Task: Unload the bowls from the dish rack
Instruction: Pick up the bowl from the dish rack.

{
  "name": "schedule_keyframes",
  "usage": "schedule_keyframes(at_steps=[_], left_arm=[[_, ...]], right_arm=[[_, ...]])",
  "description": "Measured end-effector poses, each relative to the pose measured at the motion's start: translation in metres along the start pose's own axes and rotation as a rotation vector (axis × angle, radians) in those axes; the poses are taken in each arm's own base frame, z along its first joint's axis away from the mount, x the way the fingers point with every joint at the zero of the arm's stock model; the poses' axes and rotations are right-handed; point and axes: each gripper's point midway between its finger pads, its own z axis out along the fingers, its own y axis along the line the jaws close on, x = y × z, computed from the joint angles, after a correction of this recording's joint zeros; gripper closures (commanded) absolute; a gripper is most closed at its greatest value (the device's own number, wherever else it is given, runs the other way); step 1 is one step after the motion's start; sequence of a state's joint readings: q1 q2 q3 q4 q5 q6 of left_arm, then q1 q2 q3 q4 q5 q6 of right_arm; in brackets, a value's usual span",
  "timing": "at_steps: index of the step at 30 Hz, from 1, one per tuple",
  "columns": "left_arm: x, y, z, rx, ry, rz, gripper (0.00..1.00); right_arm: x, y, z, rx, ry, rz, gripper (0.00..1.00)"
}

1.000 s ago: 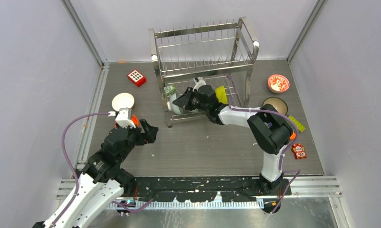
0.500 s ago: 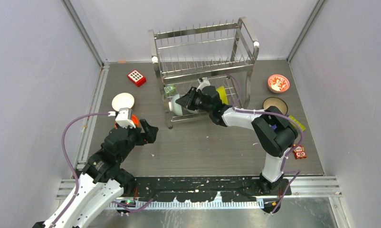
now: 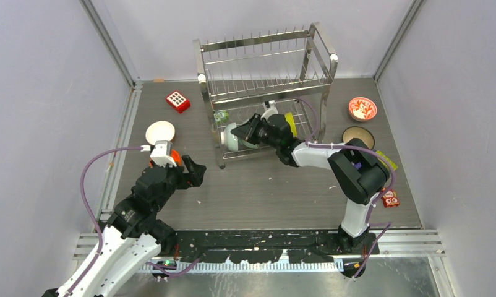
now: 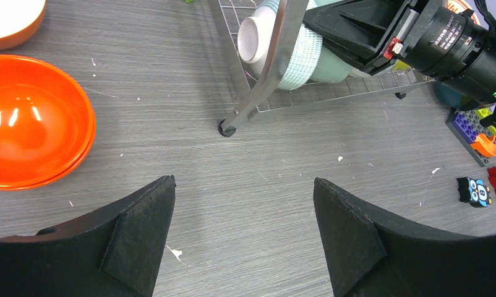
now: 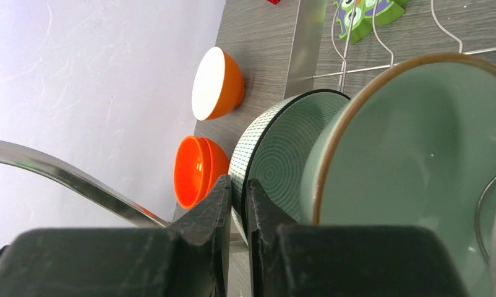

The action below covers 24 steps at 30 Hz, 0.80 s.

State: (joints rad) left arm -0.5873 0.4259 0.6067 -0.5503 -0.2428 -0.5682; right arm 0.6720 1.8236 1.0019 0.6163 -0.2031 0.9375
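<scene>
The steel wire dish rack (image 3: 264, 68) stands at the back middle. My right gripper (image 3: 247, 131) reaches into its lower tier and is shut on the rim of a pale teal patterned bowl (image 5: 282, 154), which stands on edge by the rack's front left leg (image 4: 258, 80). A plain pale teal bowl with a brown rim (image 5: 419, 161) sits just right of it. A lime-yellow bowl (image 3: 289, 120) stays in the lower tier. My left gripper (image 3: 193, 173) is open and empty over the table, right of an orange bowl (image 4: 29, 117).
A white-inside orange bowl (image 3: 160, 132) lies at the left. A red-and-white patterned bowl (image 3: 362, 108) and a dark bowl (image 3: 358, 136) lie at the right. A red dotted block (image 3: 178, 101), toy bricks (image 3: 391, 198) and a green toy (image 3: 221, 116) are nearby.
My right wrist has shifted a little to the right inside the lower tier, still shut on the patterned bowl. The left arm has not moved.
</scene>
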Motion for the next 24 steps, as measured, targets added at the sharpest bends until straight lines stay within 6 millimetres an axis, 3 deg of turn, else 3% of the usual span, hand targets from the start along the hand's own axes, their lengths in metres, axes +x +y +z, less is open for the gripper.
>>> schedule_keyframes(at_steps=[8, 16, 24], left_arm=[[0.0, 0.0, 0.0, 0.0, 0.0, 0.0, 0.17], [0.0, 0.0, 0.0, 0.0, 0.0, 0.0, 0.17], [0.0, 0.0, 0.0, 0.0, 0.0, 0.0, 0.17]], right_arm=[[-0.004, 0.0, -0.005, -0.042, -0.017, 0.084, 0.99], [-0.004, 0.018, -0.006, -0.12, -0.008, 0.116, 0.99], [-0.011, 0.02, -0.008, -0.128, -0.023, 0.117, 0.99]])
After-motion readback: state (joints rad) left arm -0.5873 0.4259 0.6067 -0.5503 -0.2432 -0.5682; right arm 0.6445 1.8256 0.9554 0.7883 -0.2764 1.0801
